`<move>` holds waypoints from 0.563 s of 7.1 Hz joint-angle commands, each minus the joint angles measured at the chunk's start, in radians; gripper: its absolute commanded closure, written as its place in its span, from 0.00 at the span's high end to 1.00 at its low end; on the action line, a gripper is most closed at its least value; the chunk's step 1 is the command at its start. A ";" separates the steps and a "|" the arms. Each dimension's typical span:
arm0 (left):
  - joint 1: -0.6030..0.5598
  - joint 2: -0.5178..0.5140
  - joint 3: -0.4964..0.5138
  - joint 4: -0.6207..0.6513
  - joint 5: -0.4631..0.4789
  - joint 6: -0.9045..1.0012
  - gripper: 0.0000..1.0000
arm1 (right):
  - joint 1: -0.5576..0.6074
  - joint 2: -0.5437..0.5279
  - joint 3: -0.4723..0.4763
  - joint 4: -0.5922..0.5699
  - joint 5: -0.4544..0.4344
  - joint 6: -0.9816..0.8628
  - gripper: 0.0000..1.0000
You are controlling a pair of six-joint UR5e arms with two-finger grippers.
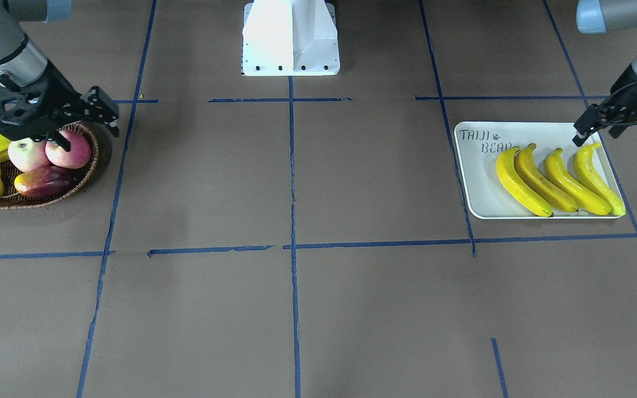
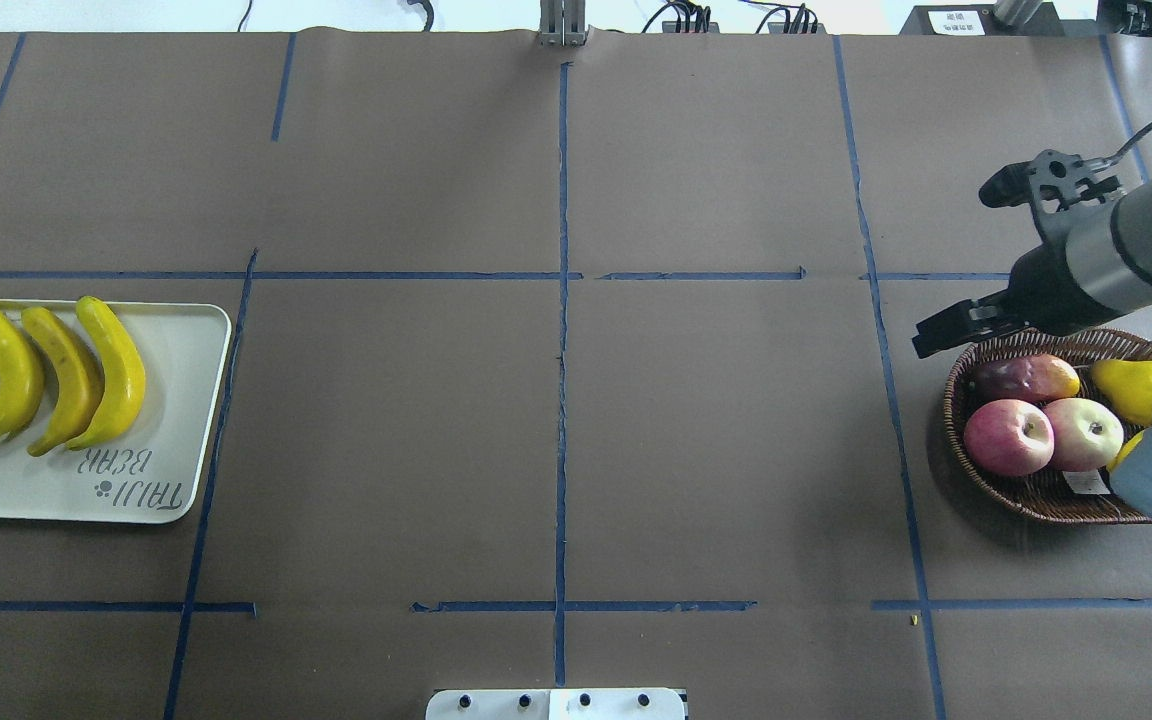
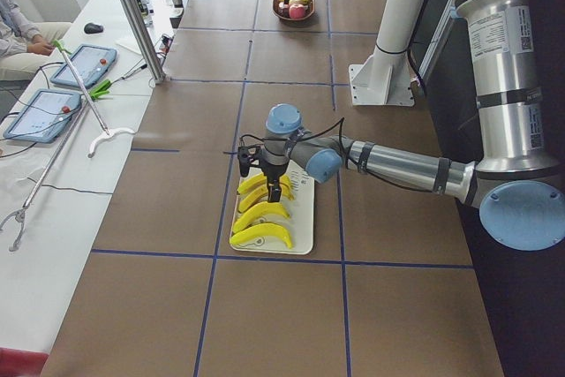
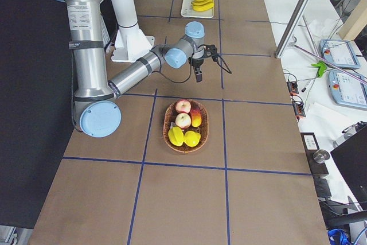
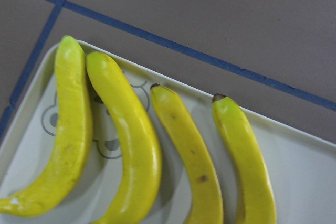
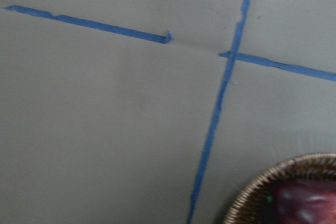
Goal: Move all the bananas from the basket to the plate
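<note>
Four bananas point(image 1: 539, 179) lie side by side on the pale plate point(image 1: 479, 188) printed "TAIJI BEAR"; they also show in the overhead view point(image 2: 46, 370) and the left wrist view point(image 5: 131, 140). My left gripper point(image 1: 595, 135) hovers open and empty over the plate's far corner, just above the outermost banana's tip. The wicker basket point(image 1: 20, 205) holds only round and lumpy fruit; no banana shows in it. My right gripper point(image 1: 90, 137) is open and empty above the basket's inner edge, also seen from overhead point(image 2: 956, 325).
The basket holds two pink apples point(image 2: 1008, 436), a dark red mango-like fruit point(image 2: 1021, 378) and yellow pear-like fruit point(image 2: 1131, 385). The robot's white base point(image 1: 291, 38) stands at the table's middle edge. Blue tape lines cross the brown table between basket and plate.
</note>
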 commanded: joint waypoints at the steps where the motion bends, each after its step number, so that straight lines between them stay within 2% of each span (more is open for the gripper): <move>1: -0.167 0.011 0.018 0.139 -0.048 0.476 1.00 | 0.142 -0.072 -0.004 -0.084 0.058 -0.293 1.00; 2: -0.228 0.002 0.021 0.258 -0.048 0.700 1.00 | 0.207 -0.077 -0.003 -0.157 0.081 -0.429 1.00; 3: -0.273 -0.003 0.012 0.391 -0.050 0.834 1.00 | 0.263 -0.076 -0.004 -0.225 0.083 -0.548 1.00; 4: -0.290 -0.036 0.007 0.529 -0.070 0.864 1.00 | 0.320 -0.074 -0.006 -0.291 0.085 -0.660 1.00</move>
